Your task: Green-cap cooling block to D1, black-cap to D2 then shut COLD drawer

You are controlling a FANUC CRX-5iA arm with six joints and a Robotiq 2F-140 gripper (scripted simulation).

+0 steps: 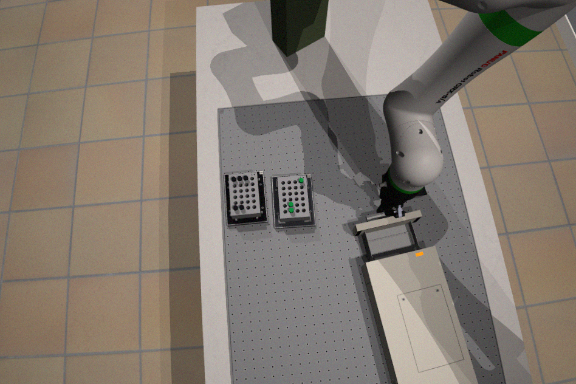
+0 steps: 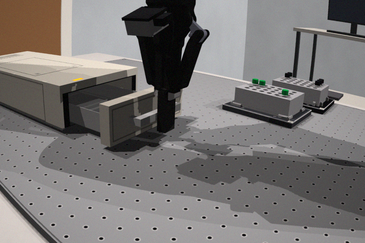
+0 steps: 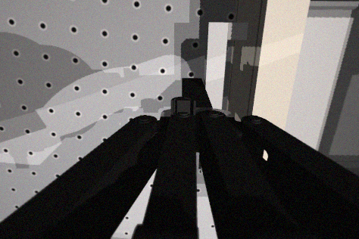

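Observation:
The block with green-capped tubes (image 1: 285, 213) (image 2: 265, 100) sits flat on the deck slot next to the cooler. The block with black-capped tubes (image 1: 245, 216) (image 2: 307, 93) sits flat on the slot beyond it. The cooler COLD (image 1: 414, 314) (image 2: 29, 78) has its drawer (image 1: 388, 240) (image 2: 88, 107) partly out and empty, and its orange lamp (image 1: 418, 254) (image 2: 77, 79) is lit. My gripper (image 1: 389, 208) (image 2: 165, 127) (image 3: 191, 94) is shut on nothing, upright, with its fingers against the outer face of the drawer's handle (image 2: 144, 118) (image 3: 217, 57).
The perforated deck (image 1: 288, 300) (image 2: 176, 190) carries everything. The dark green arm pedestal (image 1: 293, 11) stands at the far end of the table. A side table with a monitor (image 2: 345, 7) stands beyond the blocks.

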